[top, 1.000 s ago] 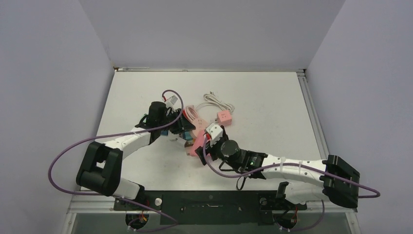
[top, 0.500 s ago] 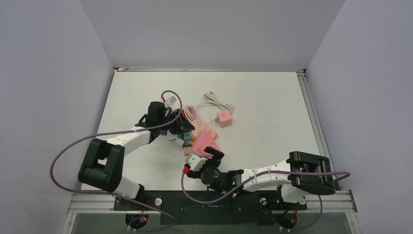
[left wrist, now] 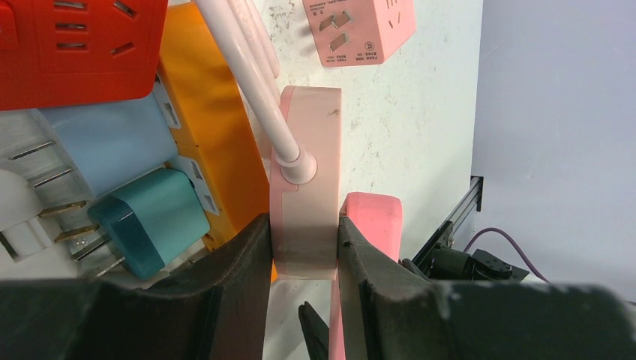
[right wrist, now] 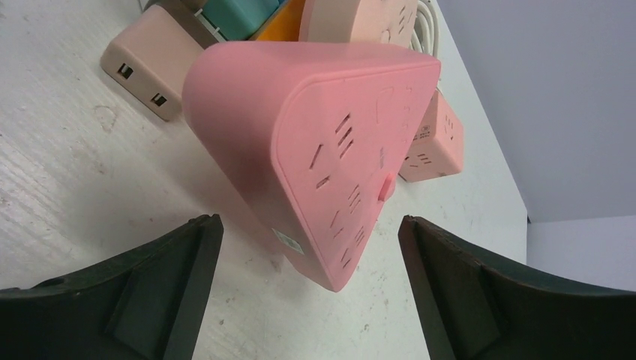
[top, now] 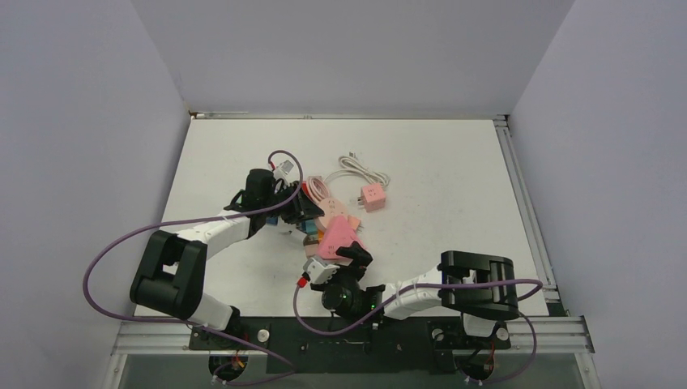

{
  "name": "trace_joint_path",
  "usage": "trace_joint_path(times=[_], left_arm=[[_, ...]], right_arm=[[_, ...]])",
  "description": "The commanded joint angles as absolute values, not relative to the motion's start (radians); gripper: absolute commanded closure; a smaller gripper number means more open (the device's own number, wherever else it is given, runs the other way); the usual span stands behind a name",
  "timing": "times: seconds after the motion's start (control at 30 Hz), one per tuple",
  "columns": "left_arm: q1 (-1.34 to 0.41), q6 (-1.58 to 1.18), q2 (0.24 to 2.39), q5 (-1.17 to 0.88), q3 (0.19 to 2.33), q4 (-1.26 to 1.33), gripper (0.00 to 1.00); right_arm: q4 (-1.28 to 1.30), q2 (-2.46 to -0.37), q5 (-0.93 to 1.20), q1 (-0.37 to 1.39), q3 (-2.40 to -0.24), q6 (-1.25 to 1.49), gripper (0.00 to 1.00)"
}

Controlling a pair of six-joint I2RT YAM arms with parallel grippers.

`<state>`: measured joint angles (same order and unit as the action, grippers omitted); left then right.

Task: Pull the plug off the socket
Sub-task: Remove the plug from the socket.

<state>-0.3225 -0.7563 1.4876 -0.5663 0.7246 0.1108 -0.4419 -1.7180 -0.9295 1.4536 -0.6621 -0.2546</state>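
A pale pink socket strip (left wrist: 306, 172) with a white cord stands on edge, and my left gripper (left wrist: 304, 255) is shut on its lower end. Beside it sits a brighter pink triangular plug block (right wrist: 315, 150), tilted with one corner on the table. One left finger (left wrist: 360, 285) stands between it and the strip. My right gripper (right wrist: 309, 221) is open just in front of the triangular block, its fingers wide on either side and touching nothing. From above, the block (top: 337, 237) lies between the left gripper (top: 312, 219) and the right gripper (top: 350, 261).
An orange socket block (left wrist: 202, 112), a red one (left wrist: 75, 45) and teal and light blue plugs (left wrist: 150, 217) crowd the left gripper. A small pink cube adapter (top: 371, 196) and coiled white cable (top: 360, 172) lie behind. A beige charger (right wrist: 154, 64) sits left of the triangular block.
My right arm has come down toward the table, close to the pink triangular block, and its jaws have stayed wide open. The left gripper has kept its grip and place.
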Motion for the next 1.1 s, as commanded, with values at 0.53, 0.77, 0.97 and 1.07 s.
trace_joint_path(times=[0.53,0.77,0.97,1.07], left_arm=[[-0.313,-0.774,1.472,-0.6,0.775,0.171,1.0],[-0.313,-0.766,1.47,-0.594,0.778,0.165,1.0],[-0.313,-0.765,1.468,-0.593,0.778,0.163,1.0],[-0.313,-0.765,1.468,-0.592,0.779,0.162,1.0]], right_arm=[[-0.537,-1.651,-1.014,1.399,-0.673,-0.268,0.71],[-0.538,-1.62,-0.999,1.39,-0.668,-0.27,0.8],[-0.538,-1.635,-0.992,1.395,-0.67,-0.282,0.88],[-0.545,-1.654,-0.992,1.408,-0.674,-0.305,0.92]])
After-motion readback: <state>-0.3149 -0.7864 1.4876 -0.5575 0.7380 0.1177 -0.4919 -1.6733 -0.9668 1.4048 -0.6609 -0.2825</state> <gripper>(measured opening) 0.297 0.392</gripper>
